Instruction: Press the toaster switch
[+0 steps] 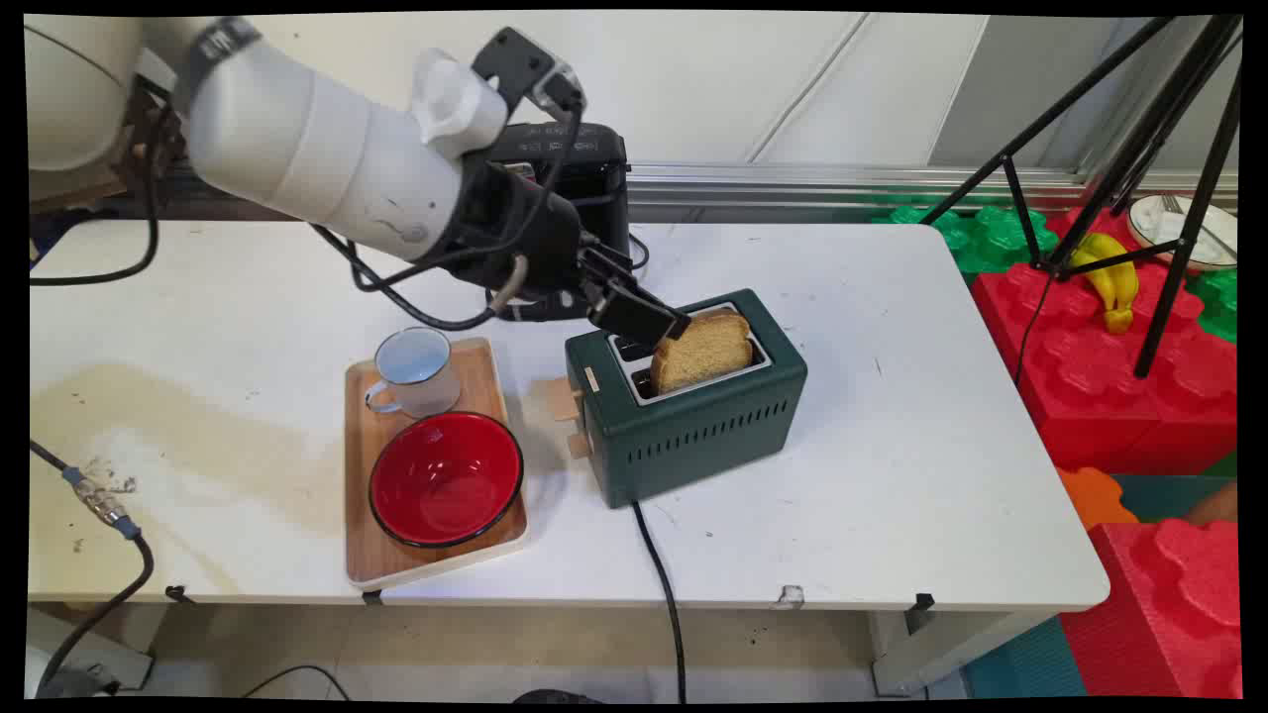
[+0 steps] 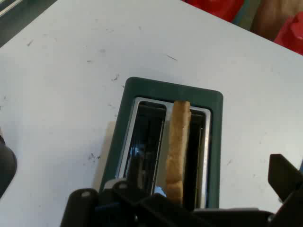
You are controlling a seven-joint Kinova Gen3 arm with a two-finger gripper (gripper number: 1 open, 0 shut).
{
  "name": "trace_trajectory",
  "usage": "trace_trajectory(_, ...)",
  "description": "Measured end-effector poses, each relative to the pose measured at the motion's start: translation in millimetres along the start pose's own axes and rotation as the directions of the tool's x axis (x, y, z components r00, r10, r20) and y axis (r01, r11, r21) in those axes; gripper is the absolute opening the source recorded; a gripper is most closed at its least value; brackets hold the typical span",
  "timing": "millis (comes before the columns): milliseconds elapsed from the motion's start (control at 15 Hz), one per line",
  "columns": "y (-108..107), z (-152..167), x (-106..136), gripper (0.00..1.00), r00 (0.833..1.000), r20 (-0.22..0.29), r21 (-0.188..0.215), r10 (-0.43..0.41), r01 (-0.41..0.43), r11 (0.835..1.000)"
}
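Main view: gripper (image 1: 662, 332) at frame centre, reaching in from upper left, right at left end of bread slice (image 1: 702, 350). Slice standing upright in front slot of green toaster (image 1: 686, 401), top half sticking out, long axis running lower left to upper right along toaster. Fingers look just beside slice's end, not holding it, though contact partly hidden by black linkage. Left of toaster: wooden tray (image 1: 432, 465) with red bowl (image 1: 446, 478) and white mug (image 1: 415, 371), just beside toaster, not touching gripper.

Hand view: looking down onto toaster (image 2: 165, 142), frame centre. Slice (image 2: 178, 146) seen edge-on, thin vertical strip running from frame middle down into gripper (image 2: 180, 208) at bottom edge. Left slot empty. One finger (image 2: 284, 177) at right, apart from slice; no grip on slice.
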State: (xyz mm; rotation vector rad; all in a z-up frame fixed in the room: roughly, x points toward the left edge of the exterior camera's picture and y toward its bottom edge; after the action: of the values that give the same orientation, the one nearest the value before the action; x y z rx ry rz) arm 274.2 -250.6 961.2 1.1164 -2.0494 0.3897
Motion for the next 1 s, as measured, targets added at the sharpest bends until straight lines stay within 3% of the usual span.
trace_trajectory(600, -5.8, -42.4, -11.2, 1.00, 0.992, 0.072, -0.040, 0.105, -0.103, 0.994)
trace_trajectory(1000, -15.4, -51.0, -25.6, 1.00, 0.987, 0.106, -0.060, 0.122, -0.117, 0.991)
